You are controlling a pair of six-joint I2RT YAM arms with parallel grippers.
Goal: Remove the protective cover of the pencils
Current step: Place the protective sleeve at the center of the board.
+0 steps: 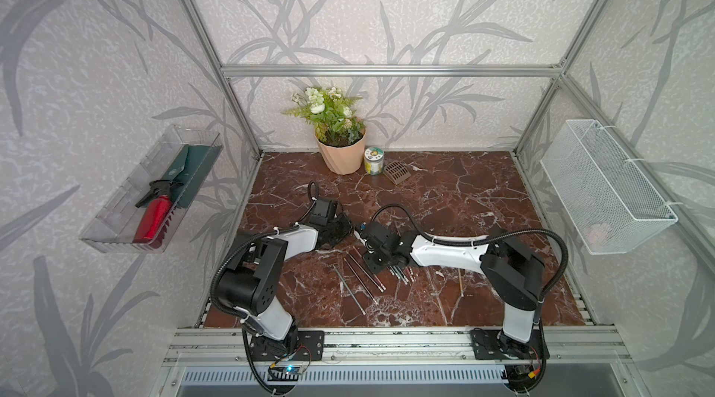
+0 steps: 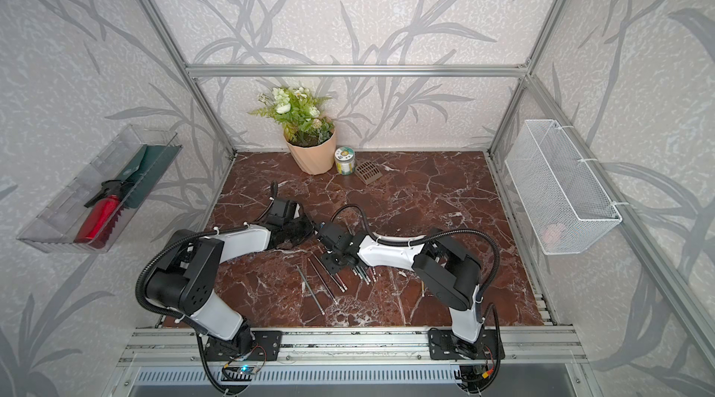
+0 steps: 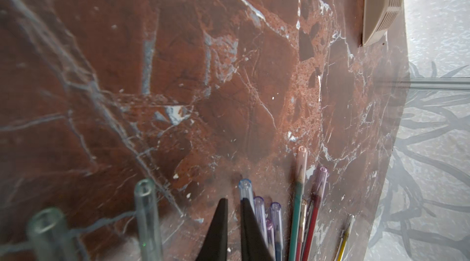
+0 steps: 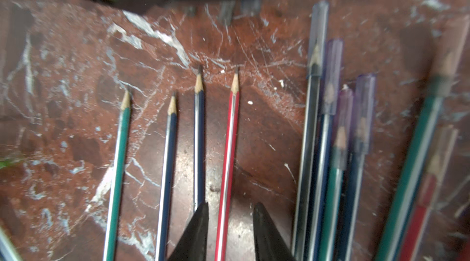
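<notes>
Your right gripper (image 4: 231, 205) stands open astride the red pencil (image 4: 229, 158). Your left gripper (image 3: 234, 201) seems nearly closed, beside a blue cap (image 3: 245, 187).

Your left arm (image 1: 298, 238) and right arm (image 1: 445, 255) match: white moulded shell links between black rounded joint housings. Small screw holes dot left shoulder housing (image 1: 267, 294). Black corrugated cable conduit (image 1: 566, 259) loops along each arm, fastened with white zip ties. Black base plates (image 1: 286, 344) with corner screws. Left gripper (image 3: 234, 201) and right gripper (image 4: 231, 206): matte black fingers tapering to narrow tips.
</notes>
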